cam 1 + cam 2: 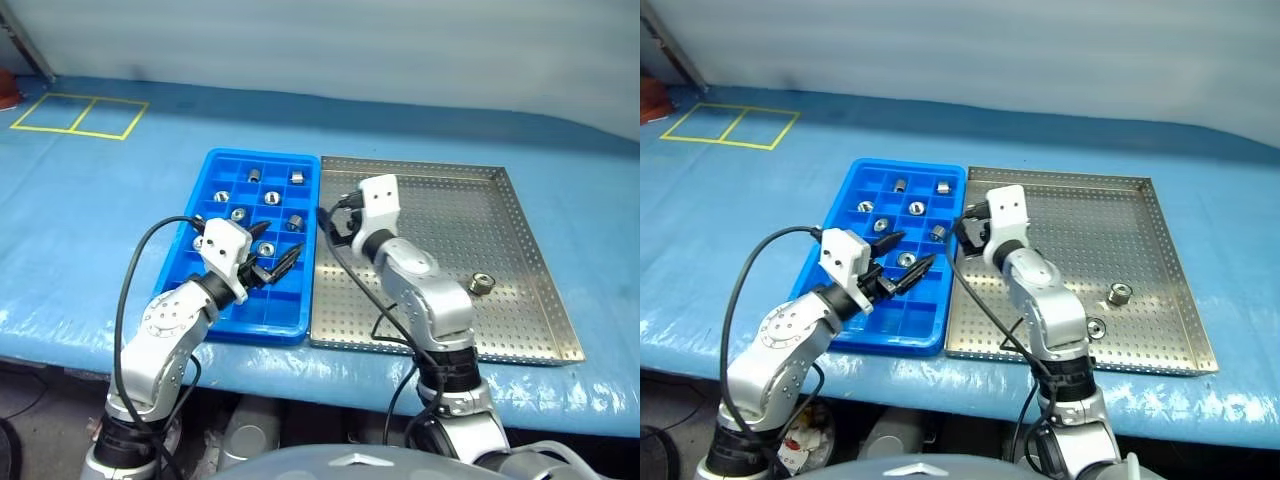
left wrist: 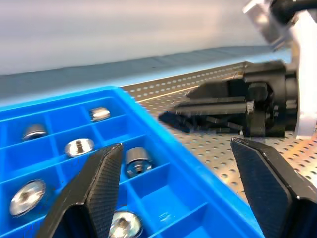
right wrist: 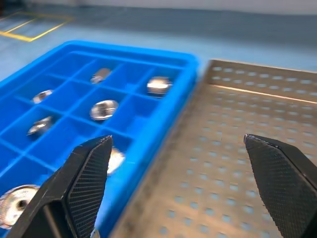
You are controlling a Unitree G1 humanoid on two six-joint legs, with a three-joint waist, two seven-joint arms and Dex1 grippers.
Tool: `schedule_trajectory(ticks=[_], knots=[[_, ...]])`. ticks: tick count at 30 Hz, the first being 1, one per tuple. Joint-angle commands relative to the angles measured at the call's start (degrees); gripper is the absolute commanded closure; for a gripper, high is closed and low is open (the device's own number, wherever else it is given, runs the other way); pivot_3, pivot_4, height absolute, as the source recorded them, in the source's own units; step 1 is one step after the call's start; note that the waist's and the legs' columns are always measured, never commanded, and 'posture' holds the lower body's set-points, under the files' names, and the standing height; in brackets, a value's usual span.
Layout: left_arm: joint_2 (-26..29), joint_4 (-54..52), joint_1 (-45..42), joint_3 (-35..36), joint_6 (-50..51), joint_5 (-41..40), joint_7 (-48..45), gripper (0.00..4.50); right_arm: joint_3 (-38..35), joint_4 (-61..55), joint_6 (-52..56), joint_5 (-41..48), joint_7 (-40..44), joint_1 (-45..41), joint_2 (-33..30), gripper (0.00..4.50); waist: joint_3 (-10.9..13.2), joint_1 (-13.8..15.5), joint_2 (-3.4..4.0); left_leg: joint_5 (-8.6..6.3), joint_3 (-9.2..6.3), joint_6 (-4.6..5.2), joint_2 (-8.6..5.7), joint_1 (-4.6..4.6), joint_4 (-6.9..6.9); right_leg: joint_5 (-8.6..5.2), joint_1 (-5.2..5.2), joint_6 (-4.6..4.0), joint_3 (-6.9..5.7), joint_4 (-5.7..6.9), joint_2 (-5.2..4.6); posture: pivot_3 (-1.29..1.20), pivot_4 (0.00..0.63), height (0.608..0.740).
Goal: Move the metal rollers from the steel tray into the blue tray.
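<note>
Several metal rollers (image 1: 270,197) lie in compartments of the blue tray (image 1: 258,329). To its right, the steel tray (image 1: 520,230) holds two rollers (image 1: 1120,293) (image 1: 1095,327) near its front right. My left gripper (image 1: 270,258) hovers open over the blue tray's front part, nothing between its fingers (image 2: 99,188). Just over the seam between the two trays, my right gripper (image 1: 970,226) stands open and empty, its fingers (image 3: 89,173) wide apart. The left wrist view shows the right gripper (image 2: 223,106) over the steel tray.
Both trays sit side by side on a blue table covering (image 1: 100,220), close to the table's front edge. A yellow taped rectangle (image 1: 80,113) marks the far left. Black cables (image 1: 135,270) loop from both arms.
</note>
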Motion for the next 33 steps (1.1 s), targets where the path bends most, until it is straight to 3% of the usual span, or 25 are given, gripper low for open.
schedule_trajectory(ticks=[1, 6, 12, 22, 33], knots=[[-1.2, 1.2, -2.5, -2.2, -0.6, -1.1, -1.9, 0.7, -4.7, -7.4, 2.1, -0.6, -4.3, 2.1, -0.2, 0.02, 0.0, -0.9, 0.0, 0.0, 0.01, 0.0, 0.0, 0.01, 0.0, 0.0, 0.01, 0.0, 0.0, 0.0, 0.0, 0.09, 0.15, 0.74], [-1.4, 3.1, -4.5, -4.8, -1.2, -0.5, -4.3, 0.7, -8.7, -12.4, 5.3, -1.6, -8.8, 5.4, 0.0, 0.02, 0.0, -4.0, 0.0, 0.0, 0.07, 0.01, 0.03, 0.06, 0.0, 0.01, 0.0, 0.02, 0.06, 0.07, 0.03, 0.03, 0.15, 0.74], [-0.9, 4.9, -6.3, -7.9, -1.5, 0.4, -7.1, 0.7, -12.4, -13.3, 8.7, -2.9, -13.2, 7.5, 1.1, 0.02, 0.0, -5.4, 0.01, 0.01, 0.11, 0.01, 0.07, 0.12, 0.03, -0.08, 0.03, 0.2, 0.11, 0.1, 0.06, 0.0, 0.15, 0.74], [-1.5, 6.0, -7.4, -11.6, -1.3, 0.4, -10.1, 0.7, -18.8, -11.5, 10.9, -4.9, -21.5, 7.7, 5.9, 0.02, 0.0, -6.0, 0.01, 0.0, 0.19, 0.04, 0.07, 0.11, 0.06, -0.05, 0.02, 0.22, 0.21, 0.09, 0.05, -0.02, 0.15, 0.74], [-2.8, 4.7, -7.7, -13.3, 0.0, 0.6, -10.3, 0.7, -20.7, -8.4, 10.7, -2.5, -23.4, 10.5, 7.9, 0.02, 0.0, -6.3, 0.02, -0.01, 0.2, 0.06, 0.06, 0.13, 0.06, -0.05, 0.04, 0.24, 0.24, 0.09, 0.05, -0.01, 0.15, 0.74]])
